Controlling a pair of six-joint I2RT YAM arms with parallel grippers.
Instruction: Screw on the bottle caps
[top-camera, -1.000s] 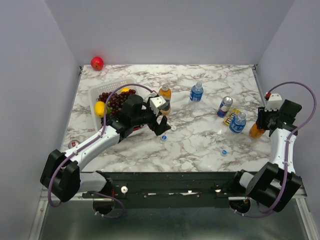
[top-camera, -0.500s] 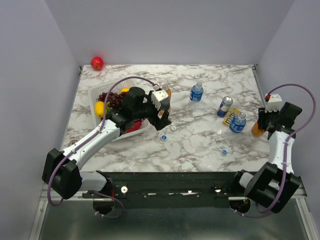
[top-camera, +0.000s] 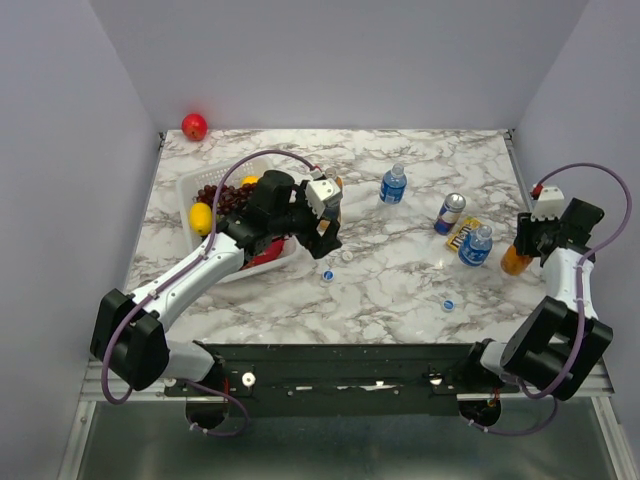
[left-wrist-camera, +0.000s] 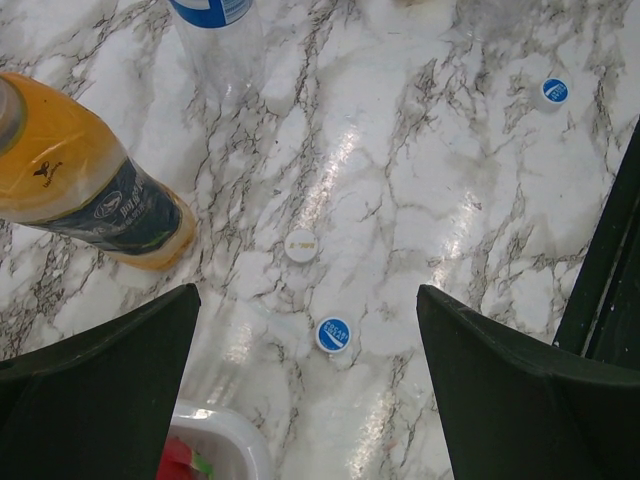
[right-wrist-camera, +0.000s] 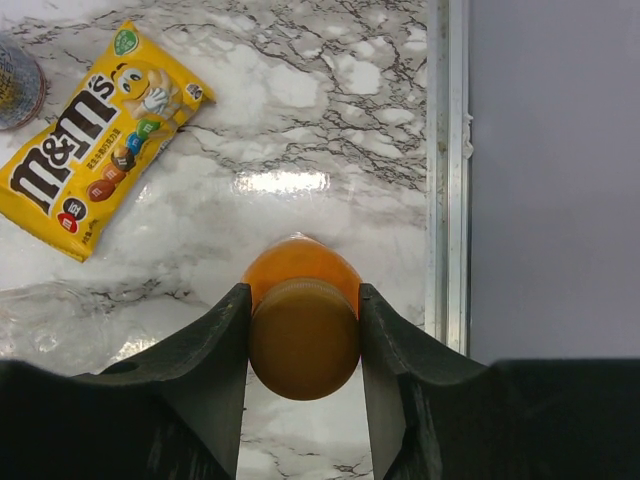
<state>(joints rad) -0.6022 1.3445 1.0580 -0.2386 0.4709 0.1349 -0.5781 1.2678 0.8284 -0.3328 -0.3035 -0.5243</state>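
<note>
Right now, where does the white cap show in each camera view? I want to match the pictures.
Top external: the white cap lies just right of the middle, on the marble.
Left wrist: the white cap lies near the picture's centre.
Right wrist: not in it; that view shows the orange bottle instead.
Shared landmark, top and left wrist views: the blue cap lying right beside it, on the arms' side.

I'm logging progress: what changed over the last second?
The open left gripper moved away from the near edge, toward the dark-labelled orange bottle. The right gripper stayed shut on the right-edge orange bottle; the white cap and blue cap did not move.
</note>
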